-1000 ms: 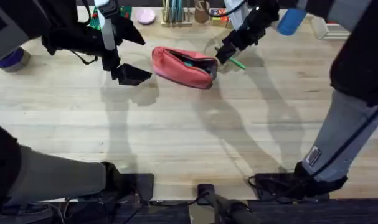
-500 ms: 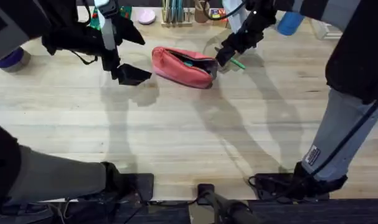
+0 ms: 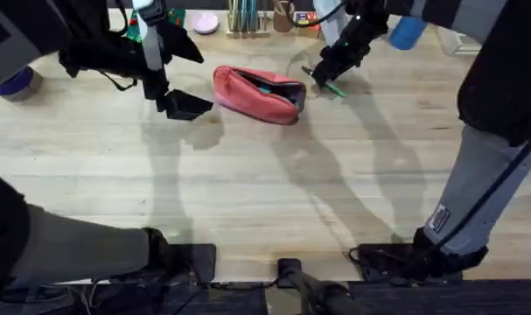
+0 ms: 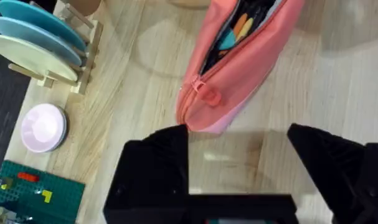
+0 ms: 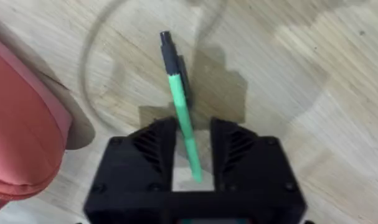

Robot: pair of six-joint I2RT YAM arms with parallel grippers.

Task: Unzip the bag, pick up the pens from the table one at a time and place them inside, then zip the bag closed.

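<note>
The coral-pink bag [image 3: 252, 93] lies unzipped at the back middle of the table [image 3: 265, 184], with coloured pens showing in its mouth. In the left wrist view the bag [image 4: 251, 74] has its zipper pull [image 4: 208, 97] near the end closest to my fingers. My left gripper [image 3: 185, 105] hovers open just left of the bag, nothing in it [image 4: 238, 162]. A green pen [image 3: 335, 88] lies right of the bag. My right gripper [image 3: 323, 77] is down on it, closing on the pen [image 5: 181, 112], whose dark tip points away from the fingers.
A wooden rack with coloured plates [image 3: 248, 17] and a pink dish [image 3: 205, 23] stand along the back edge, with a blue cup [image 3: 407, 33] at the back right. A purple bowl [image 3: 18, 83] is at far left. A green baseplate [image 4: 27, 193] lies beyond the left gripper.
My right gripper has moved slightly right and down from the bag's end onto the green pen. The left arm and the bag have stayed still.
</note>
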